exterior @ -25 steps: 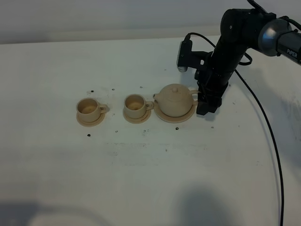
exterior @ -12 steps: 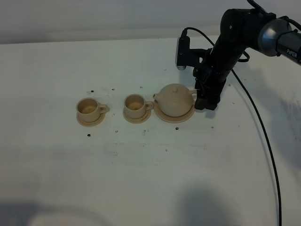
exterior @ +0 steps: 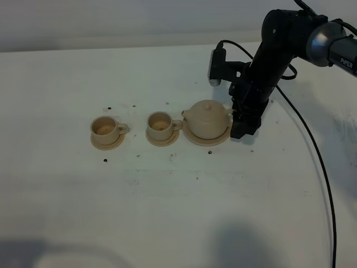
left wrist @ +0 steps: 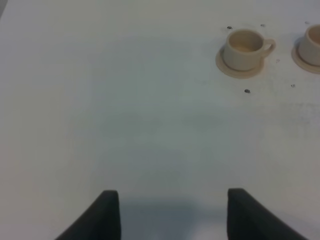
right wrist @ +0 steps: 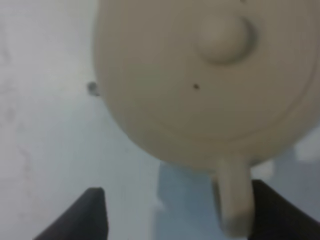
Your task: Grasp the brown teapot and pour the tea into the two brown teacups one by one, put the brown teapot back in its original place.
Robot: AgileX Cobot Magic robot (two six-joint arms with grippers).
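Note:
The brown teapot stands on its wide saucer, the original place, right of the two brown teacups, each on a small saucer. My right gripper hangs low on the teapot's handle side. In the right wrist view the teapot fills the frame. Its loop handle lies between the open fingers, close to one finger, and nothing is gripped. My left gripper is open over bare table, with one teacup far ahead and the other at the frame's edge.
The white table carries a few small dark specks around the saucers. A black cable trails from the right arm across the table's right side. The left arm does not show in the exterior high view.
My right gripper lifted a little, then came back down beside the teapot's handle, slightly closer to it. The teapot and the cups have not moved.

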